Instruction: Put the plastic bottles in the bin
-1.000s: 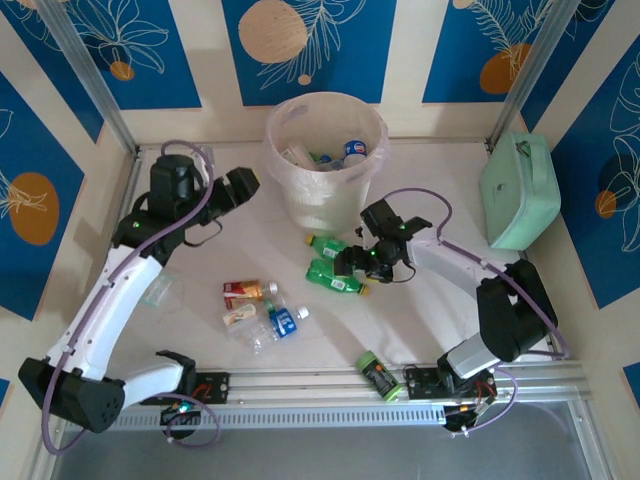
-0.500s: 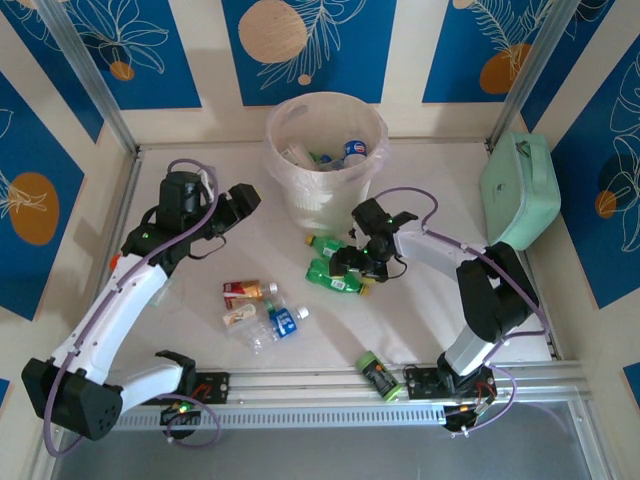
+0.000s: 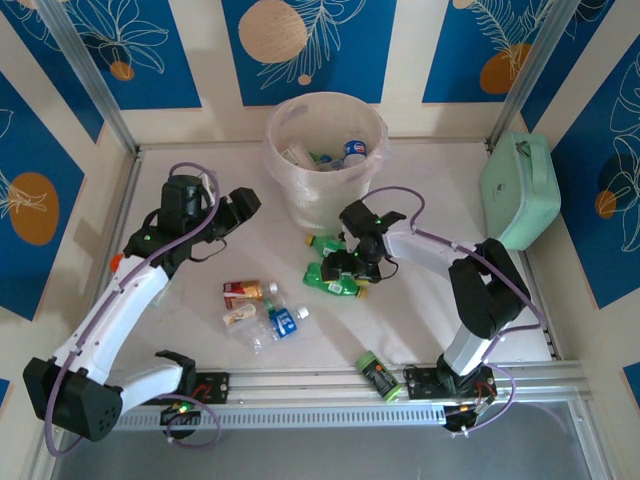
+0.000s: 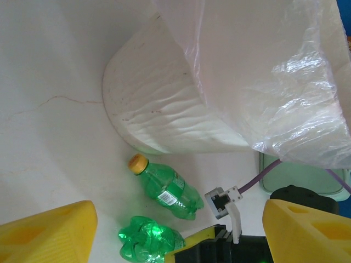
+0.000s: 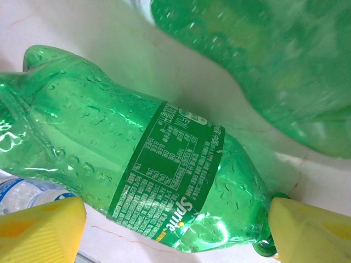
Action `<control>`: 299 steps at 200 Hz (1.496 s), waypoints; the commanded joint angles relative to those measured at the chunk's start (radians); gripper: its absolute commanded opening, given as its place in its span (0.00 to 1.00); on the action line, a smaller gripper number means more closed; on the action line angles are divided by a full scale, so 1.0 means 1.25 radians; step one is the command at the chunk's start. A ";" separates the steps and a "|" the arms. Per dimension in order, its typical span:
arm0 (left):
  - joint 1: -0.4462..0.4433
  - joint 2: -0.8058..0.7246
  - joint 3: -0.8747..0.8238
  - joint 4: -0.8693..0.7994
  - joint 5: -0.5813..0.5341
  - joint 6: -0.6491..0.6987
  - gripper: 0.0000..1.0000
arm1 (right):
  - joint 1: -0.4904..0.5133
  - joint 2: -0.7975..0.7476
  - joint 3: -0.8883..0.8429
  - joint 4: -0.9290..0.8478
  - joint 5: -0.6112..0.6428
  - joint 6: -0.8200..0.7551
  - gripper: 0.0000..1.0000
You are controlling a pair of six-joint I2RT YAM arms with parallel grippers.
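Shifted leftward, right gripper (image 3: 345, 268) spreads wide open astride a green bottle (image 5: 137, 164) labelled Sprite. Empty, left gripper (image 3: 248, 205) hangs open too.

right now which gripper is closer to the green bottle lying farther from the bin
Right. The right gripper is over the green bottle, open jaws either side of it; the left gripper hangs well away, left of the bin.

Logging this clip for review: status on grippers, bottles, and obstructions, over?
Right gripper open, straddling a green bottle. Left gripper open, empty, near the bin. Second green bottle lies close beside. More bottles loose nearby.
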 commanded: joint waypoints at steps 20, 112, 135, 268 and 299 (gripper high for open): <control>0.017 -0.021 -0.018 0.022 0.009 -0.005 0.78 | 0.052 0.004 0.019 -0.066 -0.024 0.022 0.86; 0.037 -0.039 -0.020 0.000 0.008 0.003 0.78 | 0.132 0.017 -0.011 -0.082 0.031 0.034 0.96; 0.041 -0.040 -0.020 0.000 0.007 0.004 0.78 | 0.154 0.044 0.014 -0.102 0.066 0.018 0.97; 0.057 -0.031 -0.053 0.003 0.023 0.008 0.78 | 0.164 0.108 0.075 -0.129 0.138 0.027 0.83; 0.058 -0.037 -0.064 0.003 0.024 0.006 0.78 | 0.176 0.151 0.120 -0.160 0.177 0.031 0.79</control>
